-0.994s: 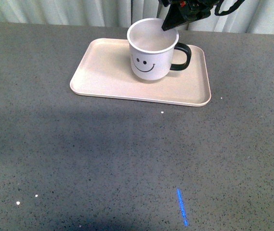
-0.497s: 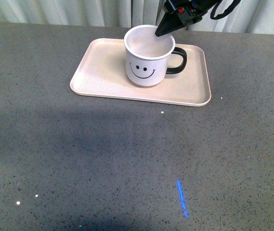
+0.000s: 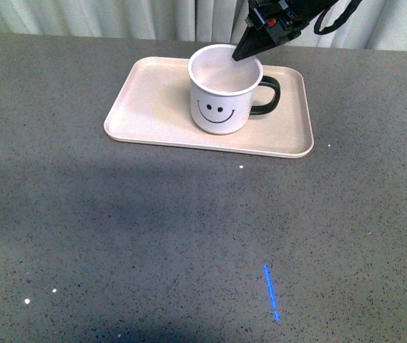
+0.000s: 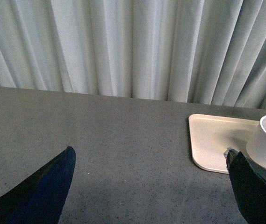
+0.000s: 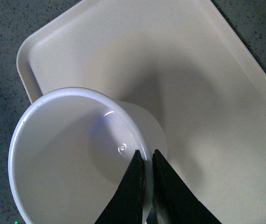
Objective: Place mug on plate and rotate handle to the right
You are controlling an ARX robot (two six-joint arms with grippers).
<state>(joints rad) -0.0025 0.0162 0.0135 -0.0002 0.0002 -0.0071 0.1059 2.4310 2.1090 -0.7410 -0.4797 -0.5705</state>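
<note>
R gripper (image 5: pixel 147 156) jaws clamp the mug (image 3: pixel 221 96) rim at ~1 o'clock. Mug appears seated mid-plate (image 3: pixel 153 100), handle (image 3: pixel 269 96) at 3 o'clock. Rotation looks done. Next: open jaws, lift clear w/o nudging. L gripper (image 4: pixel 150 150) jaws apart, idle.

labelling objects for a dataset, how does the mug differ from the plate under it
Shape: the mug is an upright cylinder; the plate is flat, rectangular with rounded corners and far wider.
Markings: the mug carries a black smiley and a black handle; the plate is plain.
Contact: the right tool pinches the mug's rim; nothing grips the plate.
Shared: both are pale.
</note>
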